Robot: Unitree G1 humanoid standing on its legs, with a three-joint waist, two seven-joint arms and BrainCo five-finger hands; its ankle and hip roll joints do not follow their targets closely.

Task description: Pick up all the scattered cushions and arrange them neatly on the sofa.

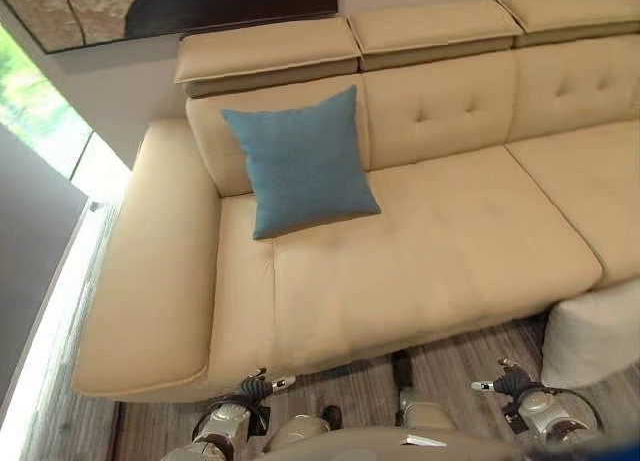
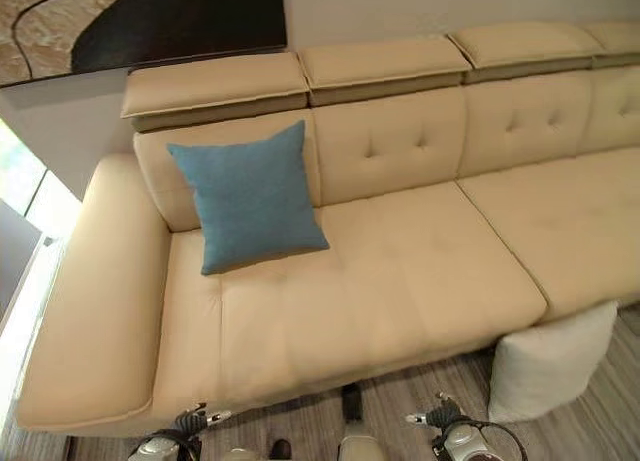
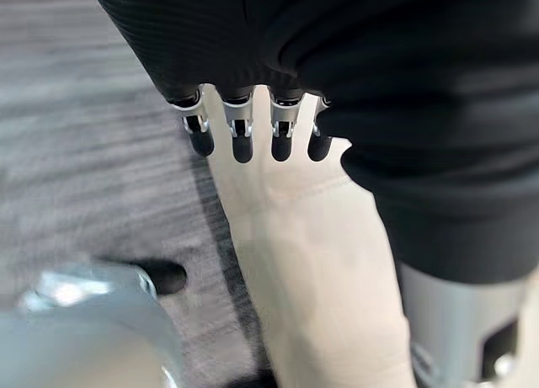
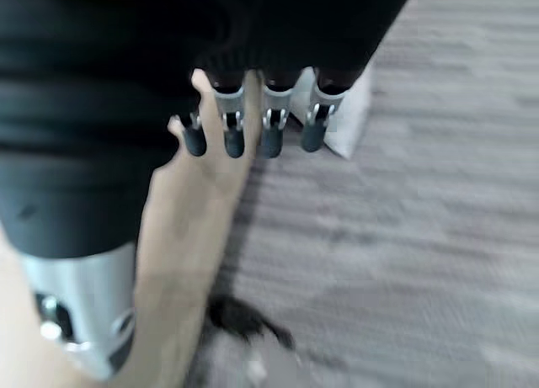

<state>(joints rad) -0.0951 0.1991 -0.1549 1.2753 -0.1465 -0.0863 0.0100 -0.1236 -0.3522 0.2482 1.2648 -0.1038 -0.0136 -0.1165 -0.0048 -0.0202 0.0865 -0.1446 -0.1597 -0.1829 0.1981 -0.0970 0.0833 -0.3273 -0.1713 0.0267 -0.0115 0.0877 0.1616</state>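
The sofa (image 1: 440,241) is big and cream-colored, with little button dents in its back and flat headrests along the top. Its fat left arm (image 1: 150,271) sits next to a bright window (image 1: 40,121). A dark picture (image 1: 180,6) hangs on the wall behind.

A blue cushion (image 1: 303,163) stands on the left end of the seat. It is square and leans back against the sofa — one corner points up, a bit tilted. To its right the seat is bare and wide, with lots of room.

Further right, a white cushion (image 2: 552,361) sits on the grey wood floor (image 2: 400,401). It touches the front edge of the sofa, right at the seat's corner.

The left robot hand (image 3: 244,127) hangs down low near the sofa front, fingers straight and loose, holding nothing. The right robot hand (image 4: 253,127) hangs the same way — relaxed and empty — and the white cushion shows just past its fingertips.
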